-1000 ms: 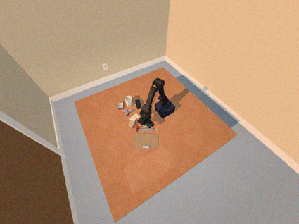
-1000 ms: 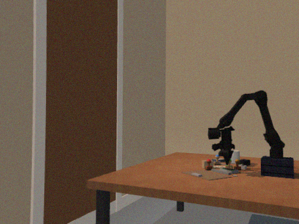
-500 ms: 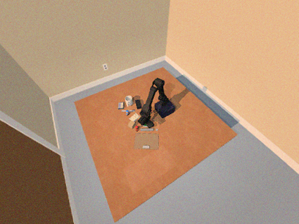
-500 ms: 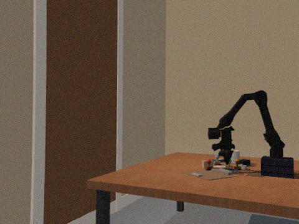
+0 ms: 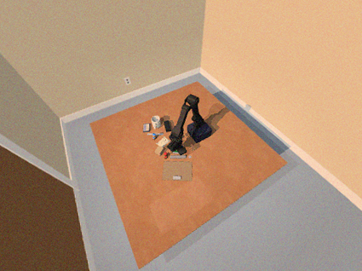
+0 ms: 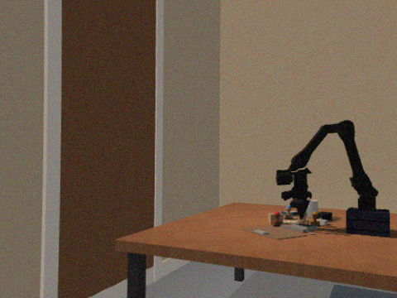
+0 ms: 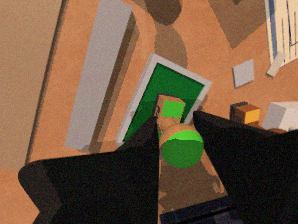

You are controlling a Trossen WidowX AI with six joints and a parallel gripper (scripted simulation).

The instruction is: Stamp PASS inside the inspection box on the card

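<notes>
Wrist cam: gripper (image 7: 176, 131) is pinching the stamp (image 7: 181, 145) by its wooden handle, green knob nearest the lens, stamp face over the green pad (image 7: 167, 95). A grey bar (image 7: 97, 75) lies left of the pad. The card (image 5: 177, 170) sits apart on the table (image 5: 235, 164), away from the arm.

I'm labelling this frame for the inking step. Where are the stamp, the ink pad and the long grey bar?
Stamp (image 7: 182, 148): wrist view, on its green round knob, held between the jaws.
Ink pad (image 7: 172, 85): wrist view, on its green inked surface.
Long grey bar (image 7: 97, 75): wrist view, mid-length on its top face.
</notes>
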